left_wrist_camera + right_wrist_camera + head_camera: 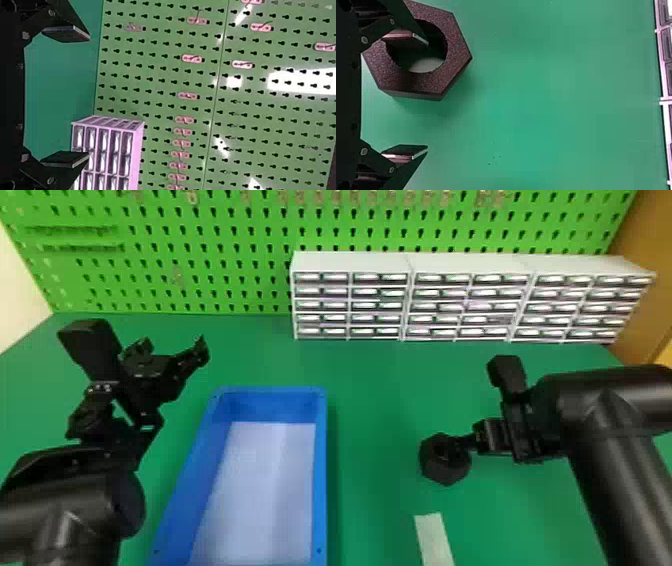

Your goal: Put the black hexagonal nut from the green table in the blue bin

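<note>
Back wall: a green, perforated, upright pegboard point(225, 240) behind a flat green counter point(380, 390).
Left wrist view: small hooks point(192, 58) dotted over the pegboard; the left tool point(85, 96) with its fingers spread apart.
Right wrist view: the round hole of the nut, one finger point(406, 35) overlapping it, the other off to one side over the counter.
Blue bin: a rectangular, open-topped blue bin point(322, 470), its flat whitish bottom bare.
Drawers: white rectangular cabinets point(350, 262) of small drawers at the back; contents too small to tell.
Pale strip: a flat whitish strip point(432, 535) on the counter.
Nut: the thick black hexagonal nut point(437, 472), right of the bin, at the fingertips of the right tool point(467, 442); contact cannot be told.
Right tool: fingers apart.
</note>
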